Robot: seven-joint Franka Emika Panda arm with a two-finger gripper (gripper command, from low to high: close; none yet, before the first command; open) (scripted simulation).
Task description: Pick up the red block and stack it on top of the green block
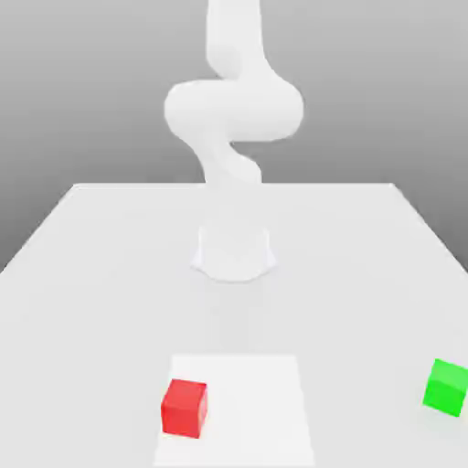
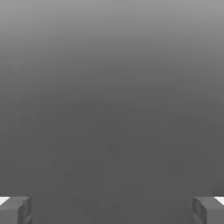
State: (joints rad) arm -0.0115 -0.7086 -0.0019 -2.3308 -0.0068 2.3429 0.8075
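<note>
Red block (image 1: 185,408) unmarked; green block (image 1: 448,387) apparently unmarked.

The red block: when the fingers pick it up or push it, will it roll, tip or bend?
The red block looks like a cube resting flat on the table, so it will probably slide, not roll. Its equal sides suggest it is unlikely to tip. Its sharp, straight edges suggest it is stiff; its flat faces should suit the fingers, now wide apart.

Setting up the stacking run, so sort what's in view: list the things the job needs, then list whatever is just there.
Needed for the job:
- red block, on the table
- green block, off to the exterior view's right
- gripper, fingers open, holding nothing

Just there:
- white table
- lighter square patch under the red block
</note>
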